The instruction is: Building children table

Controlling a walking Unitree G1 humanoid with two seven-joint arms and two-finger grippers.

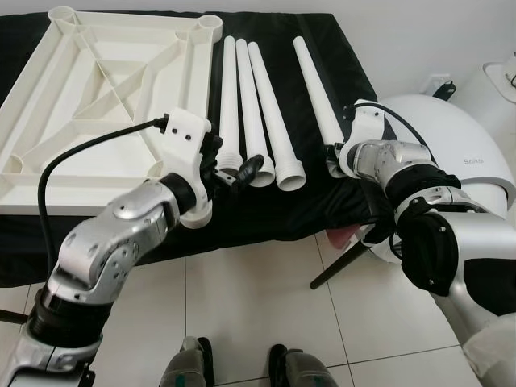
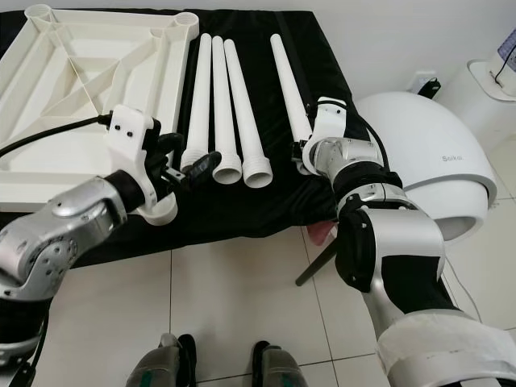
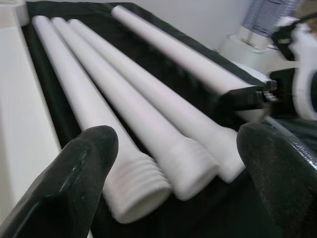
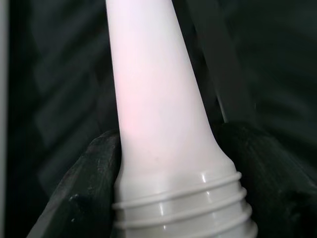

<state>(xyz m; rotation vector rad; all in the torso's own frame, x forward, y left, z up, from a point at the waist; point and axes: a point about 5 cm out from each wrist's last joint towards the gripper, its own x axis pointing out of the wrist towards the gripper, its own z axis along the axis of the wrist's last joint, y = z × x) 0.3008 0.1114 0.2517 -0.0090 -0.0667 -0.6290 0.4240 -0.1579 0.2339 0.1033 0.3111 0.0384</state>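
A pale tiled floor (image 1: 258,298) runs under a low surface draped in a black cloth (image 1: 266,205), and the robot's feet (image 1: 242,367) show at the near edge. Nearest on the cloth, the left gripper (image 1: 234,171) hovers with its fingers (image 3: 74,173) spread wide apart, empty, just over the threaded ends of three white table legs (image 1: 254,113) that lie side by side, touching or nearly so, pointing away from the robot. To the right, apart from those three, lies a fourth leg (image 1: 316,93); the right gripper (image 1: 333,161) is closed around its near end, a black finger (image 4: 84,188) pressed on each side just above the threaded collar. Left of the legs, the white tabletop (image 1: 97,89) lies upside down, its ribbed underside and round corner sockets facing up. Off the cloth to the right stands a white domed appliance (image 1: 451,145), and behind it a wall socket with a plug (image 1: 442,87).
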